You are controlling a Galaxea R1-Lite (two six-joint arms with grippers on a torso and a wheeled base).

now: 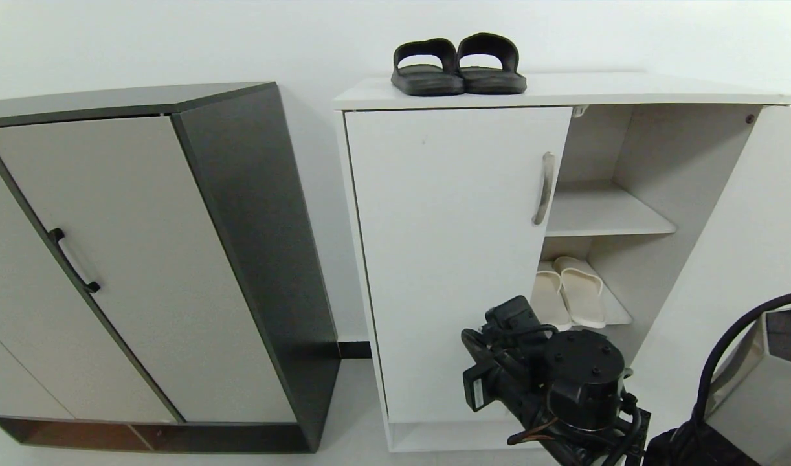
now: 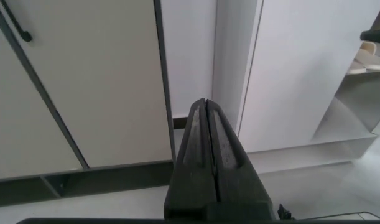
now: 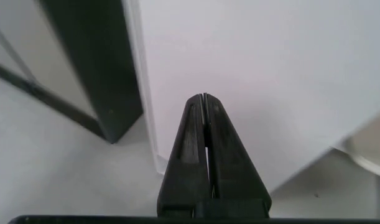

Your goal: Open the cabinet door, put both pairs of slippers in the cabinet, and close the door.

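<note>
**A:** What stands at the far left?

**B:** A dark grey cabinet (image 1: 240,246) with a pale door. The door is shut and has a black bar handle (image 1: 75,260). It stands on a pale floor against a white wall.

**A:** And beside it?

**B:** A white cabinet (image 1: 628,87), just to its right with a narrow gap between them. Its left door (image 1: 447,259) is shut and has a silver handle (image 1: 544,189) near the inner edge. A pair of black slippers (image 1: 458,65) sits side by side on the cabinet's top, above that door.

**A:** What about the cabinet's right half?

**B:** Its right door (image 1: 751,246) is swung open toward the camera, showing two shelves. The upper shelf (image 1: 609,217) is bare. A pair of cream slippers (image 1: 567,291) lies side by side on the lower shelf.

**A:** Where are the robot's hands?

**B:** The left gripper (image 2: 206,109) is held low, facing the gap between the two cabinets. Its fingers are pressed together with nothing between them. The right arm (image 1: 551,375) is low in front of the white cabinet. The right gripper (image 3: 204,102) points at the shut white door, fingers likewise together and holding nothing.
</note>
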